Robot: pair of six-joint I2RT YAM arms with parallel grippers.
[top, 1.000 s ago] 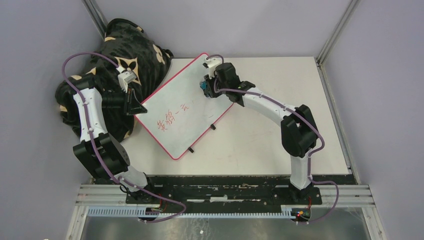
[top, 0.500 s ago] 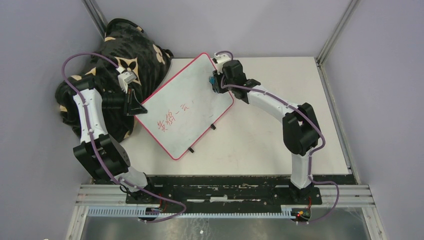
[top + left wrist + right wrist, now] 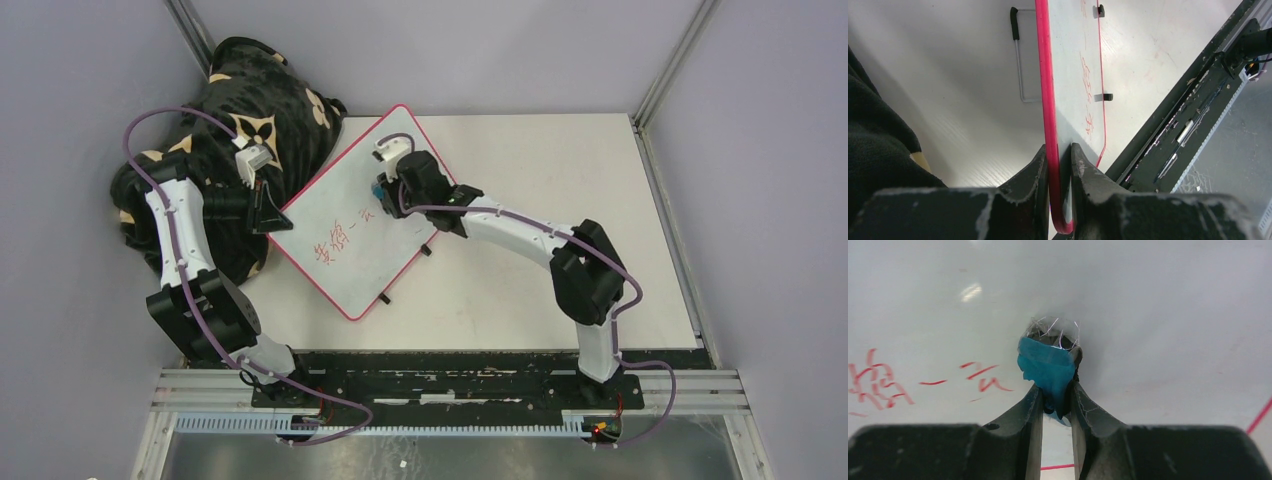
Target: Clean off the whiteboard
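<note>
The whiteboard point(image 3: 335, 205) has a red-pink rim and lies tilted on the table, with red handwriting point(image 3: 342, 238) near its middle. My left gripper point(image 3: 278, 216) is shut on the board's left corner, its fingers pinching the rim point(image 3: 1044, 75) from both sides point(image 3: 1058, 150). My right gripper point(image 3: 381, 189) is shut on a small blue-and-black eraser point(image 3: 1045, 371), which presses on the white surface point(image 3: 1148, 315) just right of the red strokes point(image 3: 983, 377). The board surface behind the eraser shows no marks.
A dark cloth bag with tan flower prints point(image 3: 250, 100) lies at the back left, under the left arm. Two black feet point(image 3: 425, 252) stick out along the board's near edge. A black base rail point(image 3: 440, 365) runs along the table's front. Metal posts point(image 3: 665, 60) frame the back corners.
My right gripper has slid the eraser from the board's far right corner leftward and nearer, up to the red writing. The left gripper and the board have not moved.
</note>
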